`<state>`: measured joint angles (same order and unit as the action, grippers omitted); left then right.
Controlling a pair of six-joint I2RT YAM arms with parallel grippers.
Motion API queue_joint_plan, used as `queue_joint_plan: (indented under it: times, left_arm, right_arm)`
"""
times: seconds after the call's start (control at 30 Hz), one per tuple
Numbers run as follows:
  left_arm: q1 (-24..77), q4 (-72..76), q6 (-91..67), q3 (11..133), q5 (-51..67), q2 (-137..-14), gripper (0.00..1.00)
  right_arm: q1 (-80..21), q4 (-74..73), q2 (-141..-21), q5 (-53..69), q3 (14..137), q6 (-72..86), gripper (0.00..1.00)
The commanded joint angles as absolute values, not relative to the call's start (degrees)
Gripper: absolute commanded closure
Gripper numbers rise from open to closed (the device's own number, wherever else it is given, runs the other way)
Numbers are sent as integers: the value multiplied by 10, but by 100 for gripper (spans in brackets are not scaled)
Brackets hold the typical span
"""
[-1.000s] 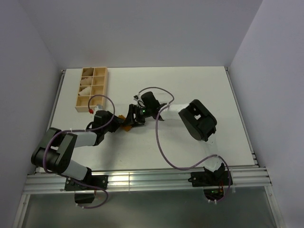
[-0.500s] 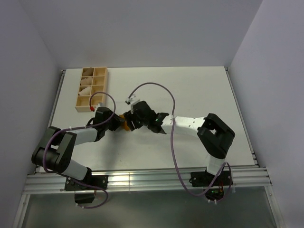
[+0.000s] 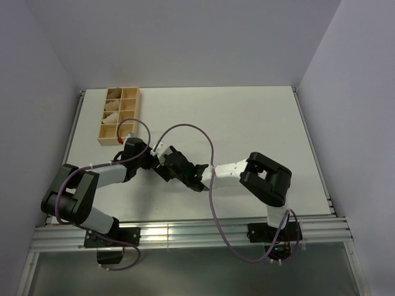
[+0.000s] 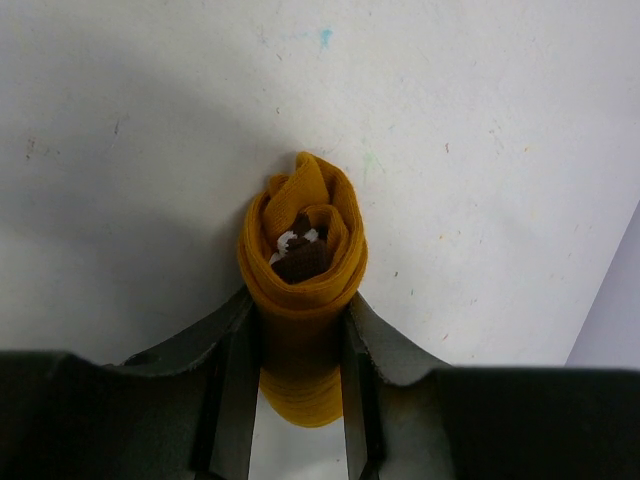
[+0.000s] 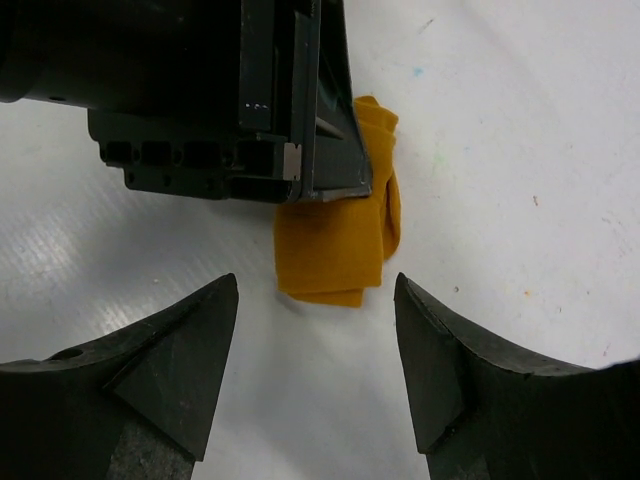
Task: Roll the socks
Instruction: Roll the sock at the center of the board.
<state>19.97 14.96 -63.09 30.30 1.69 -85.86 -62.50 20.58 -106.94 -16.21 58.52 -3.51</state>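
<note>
Sock roll, mustard-orange, coiled tight with the dark brown cuff and a fleck of white showing at its core. It sits on or just above the tabletop, a short way off the near end of the wooden tray, toward the tabletop's middle.

My left gripper is pinching the roll across its width, one finger on each flank, and it has not shifted. What has changed is my right arm. A second ago its elbow stood high and far out from the tray, with its gripper working the fabric from the far side. It has since folded in low, so my right gripper now faces the roll from the side away from the tray. Its fingers are spread wider than before and touch nothing. Between them I see only the loose lower flap of the sock, hanging out below the left gripper's body.

From above, the orange patch that showed earlier is now hidden under the two gripper heads.

I judge that the rolling itself is nearly done and the bundle depends on the left pinch alone. The flap is still untucked, so the roll would probably spring open if released. The right gripper looks lined up to take that flap next.
</note>
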Motion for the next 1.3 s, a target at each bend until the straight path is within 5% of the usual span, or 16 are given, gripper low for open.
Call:
queue_joint_plan:
  times: [0.0, 0.97, 1.27]
  left_arm:
    - [203, 101, -618, 312, 34, -862, 73]
    - [203, 98, -627, 308, 54, -858, 73]
    - [203, 103, -635, 301, 62, -851, 67]
  right_arm:
    - [-630, 284, -1087, -187, 584, -67, 29]
    - [-634, 323, -1178, -178, 611, -92, 43]
    - [-634, 328, -1182, -173, 605, -87, 80]
